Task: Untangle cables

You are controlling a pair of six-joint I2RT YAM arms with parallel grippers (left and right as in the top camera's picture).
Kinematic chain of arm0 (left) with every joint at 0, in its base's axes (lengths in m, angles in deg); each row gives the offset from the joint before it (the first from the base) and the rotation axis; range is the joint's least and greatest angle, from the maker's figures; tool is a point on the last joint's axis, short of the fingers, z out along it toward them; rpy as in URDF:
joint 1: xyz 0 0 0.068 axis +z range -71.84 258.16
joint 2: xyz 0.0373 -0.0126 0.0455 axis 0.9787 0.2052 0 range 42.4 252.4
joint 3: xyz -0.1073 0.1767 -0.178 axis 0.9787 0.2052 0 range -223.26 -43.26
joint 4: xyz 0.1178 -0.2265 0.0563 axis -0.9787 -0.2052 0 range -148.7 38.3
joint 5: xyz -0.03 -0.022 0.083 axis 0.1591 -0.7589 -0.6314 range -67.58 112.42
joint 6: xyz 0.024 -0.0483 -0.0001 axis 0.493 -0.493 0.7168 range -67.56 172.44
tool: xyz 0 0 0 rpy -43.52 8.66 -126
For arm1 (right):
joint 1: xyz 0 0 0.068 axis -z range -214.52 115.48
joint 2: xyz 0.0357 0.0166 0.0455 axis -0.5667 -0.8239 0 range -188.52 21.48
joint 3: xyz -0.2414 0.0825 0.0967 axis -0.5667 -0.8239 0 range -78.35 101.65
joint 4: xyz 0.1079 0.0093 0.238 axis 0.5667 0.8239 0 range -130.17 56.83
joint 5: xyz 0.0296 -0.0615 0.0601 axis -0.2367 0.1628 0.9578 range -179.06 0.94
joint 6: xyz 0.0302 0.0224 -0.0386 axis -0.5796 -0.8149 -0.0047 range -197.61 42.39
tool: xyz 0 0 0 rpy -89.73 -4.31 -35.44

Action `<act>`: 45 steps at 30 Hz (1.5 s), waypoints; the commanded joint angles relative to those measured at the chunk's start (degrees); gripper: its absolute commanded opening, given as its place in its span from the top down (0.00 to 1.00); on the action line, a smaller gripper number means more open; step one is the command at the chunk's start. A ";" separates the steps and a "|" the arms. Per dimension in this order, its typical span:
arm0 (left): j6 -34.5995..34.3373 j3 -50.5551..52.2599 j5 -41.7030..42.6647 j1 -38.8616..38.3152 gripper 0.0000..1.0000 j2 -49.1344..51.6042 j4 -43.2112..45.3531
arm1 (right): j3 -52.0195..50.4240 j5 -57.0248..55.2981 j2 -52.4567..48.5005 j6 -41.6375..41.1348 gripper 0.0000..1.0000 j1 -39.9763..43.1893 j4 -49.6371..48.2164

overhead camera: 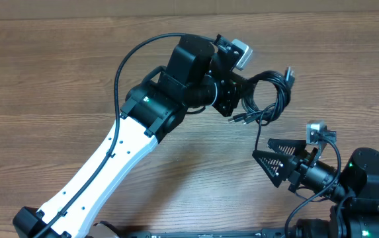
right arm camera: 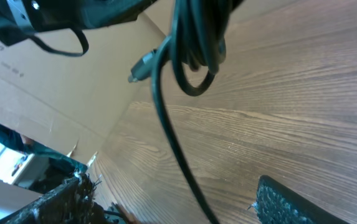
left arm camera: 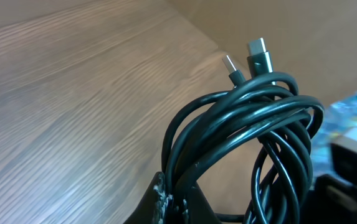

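Observation:
A tangled bundle of black cables [overhead camera: 268, 92] hangs above the table at the upper right. My left gripper [overhead camera: 241, 92] is shut on it; in the left wrist view the fingers [left arm camera: 178, 202] pinch several loops of the bundle [left arm camera: 247, 130], with two USB plugs [left arm camera: 259, 53] sticking up. One loose strand [overhead camera: 258, 132] drops from the bundle toward my right gripper [overhead camera: 262, 148], which is open. In the right wrist view the strand [right arm camera: 172, 143] runs down between the open fingers [right arm camera: 184, 208] without being touched, and the bundle [right arm camera: 197, 43] hangs above with a plug [right arm camera: 142, 65].
The wooden table [overhead camera: 57, 79] spreads left and front. A cardboard wall [overhead camera: 176, 6] stands along the far edge, also seen in the right wrist view [right arm camera: 41, 81]. The left arm [overhead camera: 123, 145] crosses the table diagonally.

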 commanded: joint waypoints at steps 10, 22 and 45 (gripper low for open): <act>-4.87 -0.20 5.35 -0.57 0.96 -1.38 5.95 | 1.11 1.44 0.02 2.10 0.43 -0.17 -0.22; -10.03 -0.20 5.27 -1.53 0.96 -1.31 6.38 | 1.11 1.44 0.02 2.10 0.53 -0.17 -0.26; 0.20 -0.15 -2.29 -2.16 0.96 -1.25 -2.45 | 1.11 1.03 0.02 -17.84 0.96 -0.17 -11.45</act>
